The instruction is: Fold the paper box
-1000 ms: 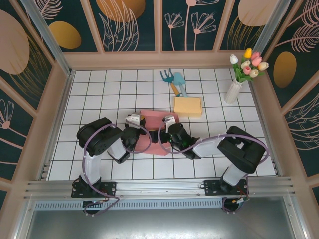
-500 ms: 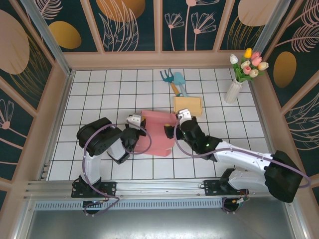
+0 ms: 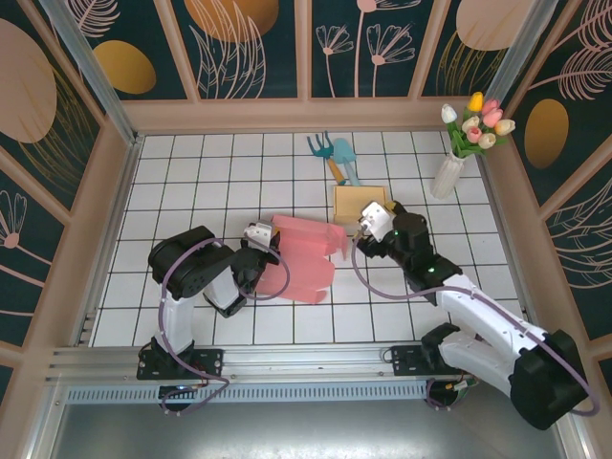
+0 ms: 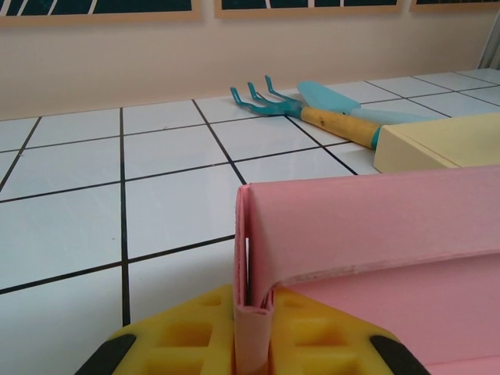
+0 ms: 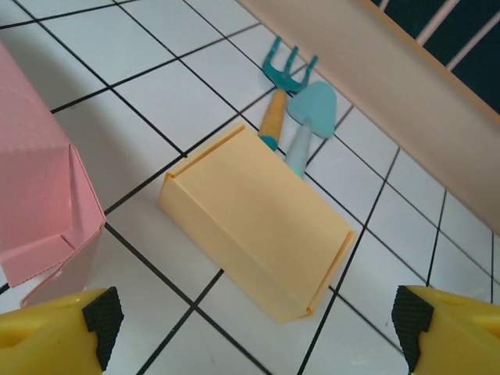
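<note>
Your left claw (image 4: 251,332) is nearly closed, pinching a doubled edge of the pink box (image 4: 375,226) between its yellow pads (image 4: 187,336). Your right claw (image 5: 254,332) stands wide apart and holds nothing. It hangs over the yellow box (image 5: 254,219), with a corner of the pink one at the lower left of its view.

The pink box (image 3: 304,256) lies half-folded at mid-table, its left end in the left claw (image 3: 256,251) and its right end near the right claw (image 3: 368,225). The rake (image 5: 281,74) and trowel (image 5: 308,117) lie just past the yellow box.

Judge it as thin card: light, easy to crease or crush, and likely to skate on the glossy tiles (image 4: 70,226) unless one end is pinned. Take it by a flap edge or along a fold line, not mid-panel, and squeeze gently.

The left arm is tucked back on itself, wrist low at the table. The right arm reaches far forward and leftward, wrist raised.
</note>
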Controlling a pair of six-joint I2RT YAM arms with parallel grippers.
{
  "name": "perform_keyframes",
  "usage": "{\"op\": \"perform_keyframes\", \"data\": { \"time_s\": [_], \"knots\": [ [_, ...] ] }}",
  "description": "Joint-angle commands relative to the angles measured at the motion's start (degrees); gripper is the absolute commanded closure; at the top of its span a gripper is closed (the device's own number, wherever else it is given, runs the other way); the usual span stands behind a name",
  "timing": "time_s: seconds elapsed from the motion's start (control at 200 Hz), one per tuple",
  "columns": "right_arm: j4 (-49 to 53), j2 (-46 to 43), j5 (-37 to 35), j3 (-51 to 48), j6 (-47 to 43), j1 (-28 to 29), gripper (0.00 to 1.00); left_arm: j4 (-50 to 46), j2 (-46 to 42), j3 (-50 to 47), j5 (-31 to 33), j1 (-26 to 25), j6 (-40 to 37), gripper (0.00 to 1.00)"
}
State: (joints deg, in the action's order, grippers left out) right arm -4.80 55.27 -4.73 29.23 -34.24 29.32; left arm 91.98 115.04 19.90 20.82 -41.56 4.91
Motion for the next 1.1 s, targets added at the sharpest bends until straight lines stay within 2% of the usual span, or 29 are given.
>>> {"op": "perform_keyframes", "data": {
  "time_s": [0.0, 0.1, 0.215, 0.27, 0.525, 1.091],
  "knots": [
    [3.9, 1.7, 11.9, 2.9, -14.1, -3.7, 0.08, 11.9, 2.9, -2.0, -2.4, 0.0, -0.9, 0.85],
    [7.4, 6.1, 10.6, 4.2, -18.7, -5.4, 0.08, 12.0, 3.0, -2.1, -2.5, 0.1, -0.9, 0.85],
    [5.7, 10.4, 11.7, 3.9, -21.0, -5.8, 0.10, 12.0, 3.1, -2.1, -2.5, 0.0, -0.8, 0.85],
    [4.6, 12.3, 13.6, 4.2, -21.0, -5.5, 0.14, 12.0, 3.2, -2.1, -2.5, 0.0, -0.9, 0.85],
    [-3.2, 18.5, 20.7, 3.8, -20.1, -3.3, 0.20, 11.7, 3.1, -1.9, -2.7, 0.0, -1.0, 0.85],
    [-6.4, 26.0, 24.5, 8.3, -18.6, 1.0, 0.26, 11.0, 3.2, -1.6, -2.9, 0.0, -1.0, 0.85]
  ]
}}
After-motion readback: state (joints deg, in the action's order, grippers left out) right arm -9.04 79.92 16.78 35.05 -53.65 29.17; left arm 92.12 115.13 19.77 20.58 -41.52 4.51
